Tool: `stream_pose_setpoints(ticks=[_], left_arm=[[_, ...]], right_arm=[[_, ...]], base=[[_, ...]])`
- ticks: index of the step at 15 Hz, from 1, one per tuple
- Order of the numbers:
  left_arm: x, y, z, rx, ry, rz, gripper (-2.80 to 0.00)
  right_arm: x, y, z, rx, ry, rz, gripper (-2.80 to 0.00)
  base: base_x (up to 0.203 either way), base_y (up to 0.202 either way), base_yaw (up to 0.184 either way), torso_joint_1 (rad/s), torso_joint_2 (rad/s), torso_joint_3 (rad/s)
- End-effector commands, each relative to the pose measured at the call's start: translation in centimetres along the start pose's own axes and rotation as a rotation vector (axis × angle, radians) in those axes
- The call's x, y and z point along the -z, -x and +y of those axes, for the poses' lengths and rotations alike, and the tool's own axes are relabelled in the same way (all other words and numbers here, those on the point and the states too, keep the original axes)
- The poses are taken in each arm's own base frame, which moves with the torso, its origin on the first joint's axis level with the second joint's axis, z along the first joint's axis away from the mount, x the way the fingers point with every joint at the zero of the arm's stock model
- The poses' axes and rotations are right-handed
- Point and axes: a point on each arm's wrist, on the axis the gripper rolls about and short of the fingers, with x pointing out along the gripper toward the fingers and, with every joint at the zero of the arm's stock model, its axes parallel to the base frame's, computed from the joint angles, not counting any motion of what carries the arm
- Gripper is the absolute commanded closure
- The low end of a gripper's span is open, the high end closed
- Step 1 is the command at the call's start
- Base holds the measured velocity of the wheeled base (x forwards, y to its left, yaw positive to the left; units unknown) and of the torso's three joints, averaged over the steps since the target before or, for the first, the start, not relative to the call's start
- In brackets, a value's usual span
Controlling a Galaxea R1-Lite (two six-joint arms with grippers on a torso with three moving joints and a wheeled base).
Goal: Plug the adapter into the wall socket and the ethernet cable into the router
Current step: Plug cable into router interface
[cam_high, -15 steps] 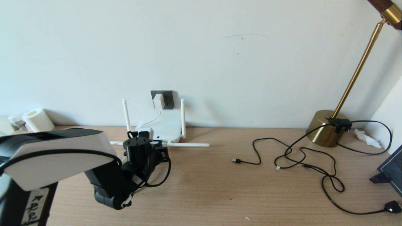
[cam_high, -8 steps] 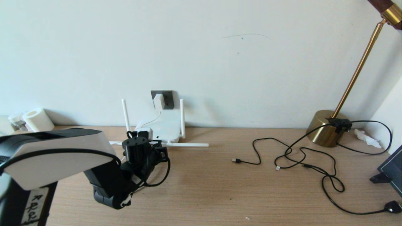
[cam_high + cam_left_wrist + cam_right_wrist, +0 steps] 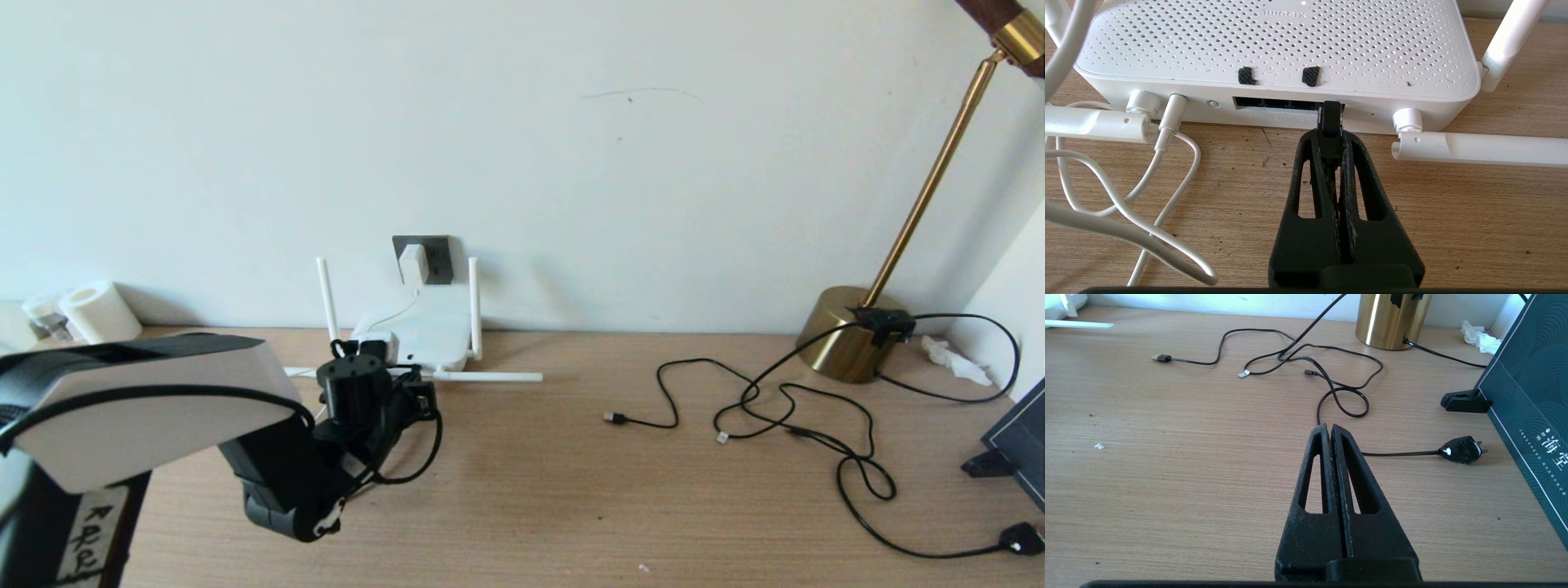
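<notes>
The adapter [image 3: 412, 263] is seen seated against the wall socket [image 3: 423, 259] on the wall above the tabletop [image 3: 571, 490], its thin white cord running down to the router [image 3: 1274, 49], so the first half of the task is judged to be done. The router is placed flat on the tabletop just below the socket, two antennas upright and two laid along the wood. The second half is judged to be in its last stage: the left pincer [image 3: 1330, 136] is held low in front of the router's port row, its fingers clamped together on the black plug of the ethernet cable [image 3: 1330, 122], and the plug's tip is seen at the mouth of the rightmost opening of the dark port recess. Whether the plug is fully seated cannot be told, since its front end is hidden in the recess. What is left, as far as can be judged, is a final push home if needed, a release and a withdrawal. The right pincer [image 3: 1331, 430] is parked over the bare tabletop well apart from the router, its fingers pressed together on nothing, with thin black cords [image 3: 1306, 371] lying beyond it near a brass lamp base [image 3: 1392, 318].
</notes>
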Motion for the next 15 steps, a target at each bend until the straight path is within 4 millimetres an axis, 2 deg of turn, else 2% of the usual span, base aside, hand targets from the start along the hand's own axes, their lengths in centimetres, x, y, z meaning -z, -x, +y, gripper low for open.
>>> stream_pose_setpoints(ticks=[1,15], left_arm=[[-0.1,-0.1,0.0,0.001,0.003,-0.010,0.00],[0.1,-1.2,-0.3,0.016,0.002,-0.027,0.00]], right_arm=[[0.0,0.0,0.0,0.000,0.000,0.000,0.00],[0.0,0.0,0.0,0.000,0.000,0.000,0.00]], base=[[0.000,0.000,0.000,0.000,0.00,0.000],[0.000,0.000,0.000,0.000,0.00,0.000]])
